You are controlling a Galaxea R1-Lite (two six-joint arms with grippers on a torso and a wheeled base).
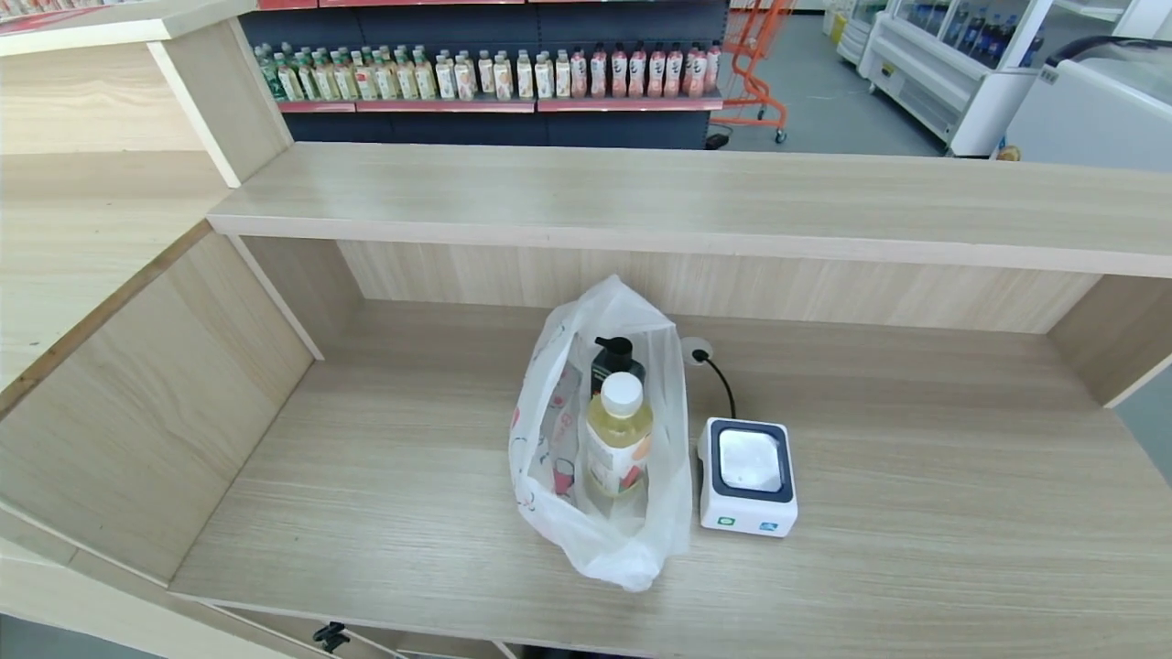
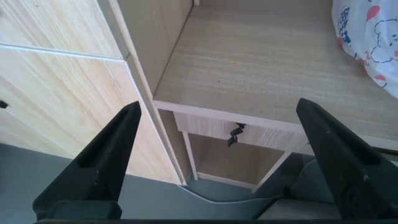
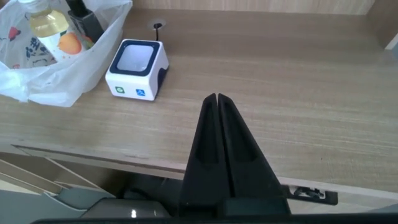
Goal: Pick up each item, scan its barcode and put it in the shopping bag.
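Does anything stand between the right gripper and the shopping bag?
Yes: the scanner stands on the counter beside the shopping bag, on the side toward the right gripper.

The left end effector (image 2: 219,104) hangs with its two black fingers (image 2: 102,162) spread wide apart and nothing between them. Past the fingers lies the light wooden table (image 2: 261,62), seen from in front of its near edge. A white plastic shopping bag (image 2: 367,43) with red and blue print sits on the table, and only part of it shows at the picture's edge. Under the table's front edge a small black latch (image 2: 235,133) hangs on a wooden strip, above an open compartment (image 2: 217,162). Pale wooden side panels (image 2: 56,93) stand beside the table, down to a grey floor (image 2: 155,199).
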